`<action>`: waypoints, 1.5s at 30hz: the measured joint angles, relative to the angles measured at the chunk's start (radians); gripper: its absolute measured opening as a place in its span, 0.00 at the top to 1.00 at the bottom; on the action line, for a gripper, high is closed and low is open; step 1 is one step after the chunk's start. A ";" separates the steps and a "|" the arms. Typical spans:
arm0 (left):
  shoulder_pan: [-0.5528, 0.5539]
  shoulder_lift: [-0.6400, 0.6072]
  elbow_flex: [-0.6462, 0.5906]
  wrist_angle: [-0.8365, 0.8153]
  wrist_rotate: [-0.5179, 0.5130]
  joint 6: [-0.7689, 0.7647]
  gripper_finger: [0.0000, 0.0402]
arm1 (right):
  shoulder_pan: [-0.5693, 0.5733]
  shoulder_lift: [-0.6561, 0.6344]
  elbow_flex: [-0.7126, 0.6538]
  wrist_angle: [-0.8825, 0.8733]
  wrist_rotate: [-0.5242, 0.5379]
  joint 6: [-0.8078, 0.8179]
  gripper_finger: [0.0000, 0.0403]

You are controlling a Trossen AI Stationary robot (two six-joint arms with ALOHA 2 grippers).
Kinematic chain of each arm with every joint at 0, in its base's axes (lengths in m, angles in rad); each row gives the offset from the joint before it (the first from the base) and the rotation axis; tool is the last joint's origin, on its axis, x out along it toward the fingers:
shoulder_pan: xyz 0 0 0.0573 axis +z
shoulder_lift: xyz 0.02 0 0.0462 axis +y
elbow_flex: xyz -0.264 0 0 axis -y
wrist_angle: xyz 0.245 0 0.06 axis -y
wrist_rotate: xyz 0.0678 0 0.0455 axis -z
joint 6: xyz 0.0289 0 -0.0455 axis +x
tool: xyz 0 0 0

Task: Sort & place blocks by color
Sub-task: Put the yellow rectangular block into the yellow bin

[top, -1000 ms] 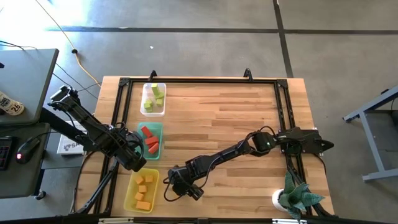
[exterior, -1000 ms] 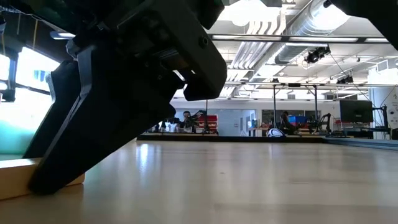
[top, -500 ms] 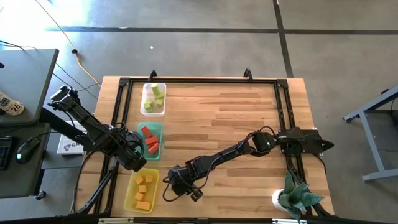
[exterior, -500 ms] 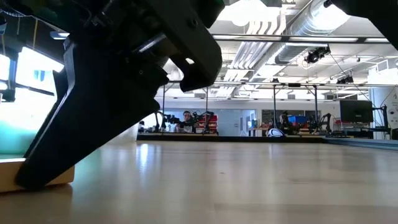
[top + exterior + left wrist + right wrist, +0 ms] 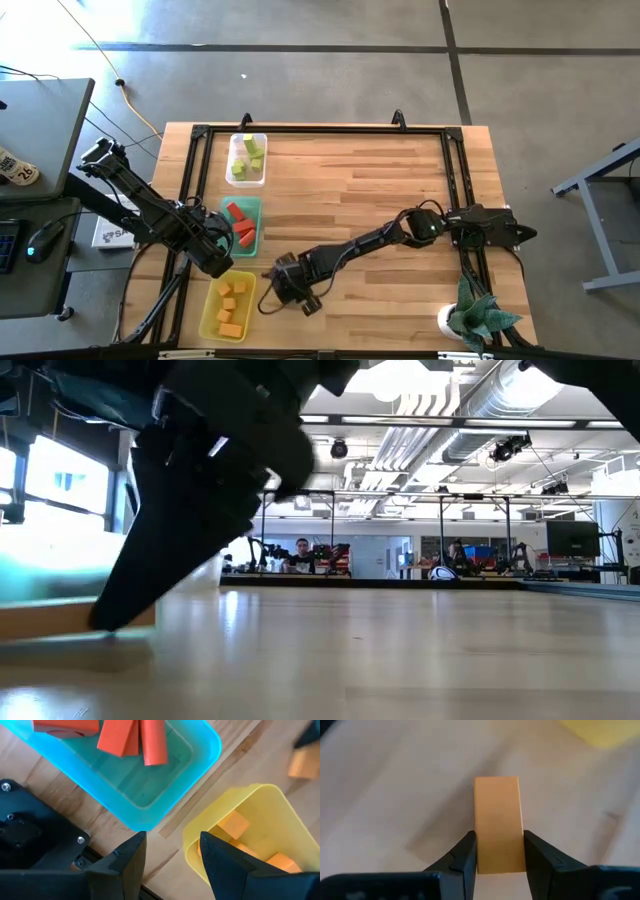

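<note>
Sorting is judged nearly complete. In the high view, yellow-green blocks (image 5: pixel 247 157) are seen in the clear tray (image 5: pixel 263 139), red blocks (image 5: pixel 240 224) in the green tray (image 5: pixel 256 204), and orange blocks (image 5: pixel 233 301) in the yellow tray (image 5: pixel 207 318). No loose block is seen on the table (image 5: pixel 380 200). The right gripper (image 5: pixel 280 289) is positioned just beside the yellow tray; the left gripper (image 5: pixel 212 258) waits between the green and yellow trays.

In the low view, dark gripper parts are shown low over the tabletop, with an orange block at the fingertip.

In the left wrist view, the left gripper (image 5: pixel 172 850) is seen parted and empty above the gap between the two trays.

In the right wrist view, an orange bar (image 5: pixel 498 822) is clamped between the fingers of the right gripper (image 5: pixel 499 851), with a yellow tray corner near. Its placement in the yellow tray is judged the remaining step
</note>
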State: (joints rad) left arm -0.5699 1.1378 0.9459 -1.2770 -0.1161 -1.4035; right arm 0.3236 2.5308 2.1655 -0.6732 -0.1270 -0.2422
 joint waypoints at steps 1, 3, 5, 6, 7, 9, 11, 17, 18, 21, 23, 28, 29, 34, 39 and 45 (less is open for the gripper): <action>0.000 0.000 0.000 0.000 0.000 0.009 0.57 | -0.005 -0.001 0.005 -0.004 0.008 0.022 0.74; 0.000 0.000 0.000 0.000 0.000 0.030 0.57 | -0.018 -0.009 0.008 0.008 0.017 0.061 0.74; 0.000 0.000 0.000 0.001 0.000 0.054 0.57 | -0.025 -0.017 0.010 0.011 0.015 0.103 0.74; 0.000 0.000 0.000 0.001 0.000 0.067 0.57 | -0.027 -0.017 0.011 0.017 0.015 0.126 0.74; 0.000 0.000 0.000 0.002 0.000 0.081 0.57 | -0.030 -0.017 0.011 0.017 0.015 0.152 0.74; 0.000 0.000 0.000 0.001 0.000 0.109 0.57 | -0.036 -0.017 0.011 0.014 0.015 0.202 0.74; 0.000 0.000 0.000 0.001 0.000 0.143 0.57 | -0.038 -0.017 0.011 0.018 0.015 0.252 0.74; 0.000 0.000 0.000 0.001 -0.002 0.257 0.57 | -0.038 -0.025 0.011 0.018 0.042 0.375 0.74; 0.000 0.000 0.000 0.001 -0.006 0.267 0.57 | -0.038 -0.029 0.011 0.017 0.060 0.389 0.74; 0.000 0.000 0.000 0.000 -0.026 0.304 0.57 | -0.037 -0.038 0.012 0.028 0.098 0.445 0.74; 0.000 -0.007 0.000 0.000 -0.028 0.338 0.57 | -0.037 -0.038 0.012 0.047 0.117 0.493 0.74; 0.000 -0.033 0.000 -0.003 -0.028 0.410 0.57 | -0.035 -0.038 0.012 0.077 0.170 0.598 0.74; 0.000 -0.042 0.000 -0.004 -0.028 0.420 0.57 | -0.035 -0.038 0.012 0.085 0.179 0.620 0.74; 0.000 -0.105 -0.001 -0.010 -0.034 0.461 0.57 | -0.034 -0.039 0.014 0.176 0.204 0.679 0.74; 0.000 -0.200 -0.001 -0.010 -0.086 0.487 0.57 | -0.033 -0.039 0.014 0.247 0.261 0.720 0.74; 0.000 -0.305 -0.001 -0.009 -0.107 0.491 0.57 | -0.029 -0.039 0.014 0.364 0.286 0.764 0.74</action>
State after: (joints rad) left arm -0.5697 0.8325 0.9451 -1.2863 -0.2230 -0.9123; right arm 0.2945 2.4916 2.1792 -0.3087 0.1589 0.5217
